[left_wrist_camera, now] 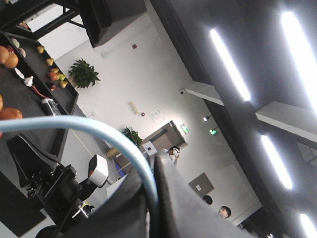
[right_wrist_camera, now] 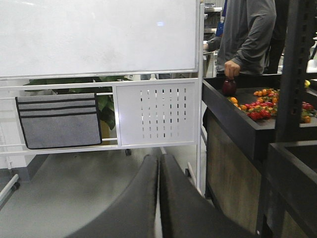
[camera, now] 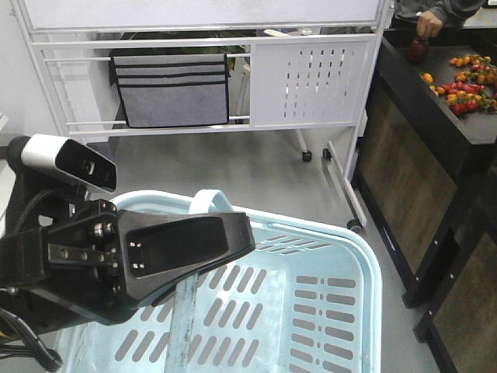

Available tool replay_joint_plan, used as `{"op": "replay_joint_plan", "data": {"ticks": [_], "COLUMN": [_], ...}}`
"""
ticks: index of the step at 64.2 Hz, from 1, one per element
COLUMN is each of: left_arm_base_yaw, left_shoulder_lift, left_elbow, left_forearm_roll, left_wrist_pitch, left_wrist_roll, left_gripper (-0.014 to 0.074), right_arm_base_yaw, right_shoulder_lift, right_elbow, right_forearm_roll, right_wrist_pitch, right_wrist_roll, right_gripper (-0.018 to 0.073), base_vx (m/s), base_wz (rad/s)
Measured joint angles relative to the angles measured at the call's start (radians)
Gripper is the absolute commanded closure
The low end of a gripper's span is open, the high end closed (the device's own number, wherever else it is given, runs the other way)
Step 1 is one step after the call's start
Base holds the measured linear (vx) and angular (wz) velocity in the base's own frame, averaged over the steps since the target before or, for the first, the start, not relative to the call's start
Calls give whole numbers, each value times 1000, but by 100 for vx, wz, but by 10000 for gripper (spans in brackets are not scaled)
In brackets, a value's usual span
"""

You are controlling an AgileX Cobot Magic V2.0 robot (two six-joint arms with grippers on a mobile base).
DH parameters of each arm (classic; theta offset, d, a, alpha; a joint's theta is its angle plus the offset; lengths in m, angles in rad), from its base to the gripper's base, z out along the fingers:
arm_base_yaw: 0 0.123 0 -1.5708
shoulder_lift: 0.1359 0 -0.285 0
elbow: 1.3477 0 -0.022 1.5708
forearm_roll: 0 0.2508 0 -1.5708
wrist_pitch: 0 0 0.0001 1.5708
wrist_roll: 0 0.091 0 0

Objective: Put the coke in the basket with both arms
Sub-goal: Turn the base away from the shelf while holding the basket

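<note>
The left gripper point(left_wrist_camera: 152, 168) is closed on the curved blue handle point(left_wrist_camera: 59, 122) of the basket point(camera: 311, 224). In its wrist view the handle runs straight into the narrow gap between the fingers. In the front view a black gripper with a silver-grey camera bar lies over the basket's left side with the handle rising just behind it, and this is probably the same gripper. The right gripper point(right_wrist_camera: 158, 161) has its fingers pressed together with nothing between them. It faces a whiteboard stand point(right_wrist_camera: 99, 39) and a dark table point(right_wrist_camera: 237, 124), not the basket. The coke appears in none of the views, so its place cannot be told. The step in hand looks like the holding half of the job: the basket is secured by one arm and the can has not been fetched. Next the right arm would need to find the can, spread its fingers, grip it and lower it past the rim while the left steadies the handle. As for containers, the slotted basket floor that shows is bare, though the part under the gripper is hidden. The table carries a scatter of small red and orange fruit point(right_wrist_camera: 262, 104), and a grey fabric pocket organiser point(right_wrist_camera: 59, 121) hangs on the stand, its contents unseen.
</note>
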Motion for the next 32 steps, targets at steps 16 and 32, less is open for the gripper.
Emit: {"op": "replay_joint_plan", "data": {"ticks": [16,32], "left_arm_base_yaw": [0,0], "left_shoulder_lift": [0,0], "left_elbow": [0,0], "left_forearm_roll": [1,1], "left_wrist_pitch": [0,0], "left_wrist_roll": [0,0], "left_gripper": [604,604], "right_arm_base_yaw": [0,0], "right_shoulder_lift": [0,0], "right_elbow": [0,0], "right_forearm_roll": [0,0], "right_wrist_pitch": [0,0], "right_wrist_roll": [0,0], "right_gripper": [564,564], "base_vx": [32,32], "base_wz": [4,-2]}}
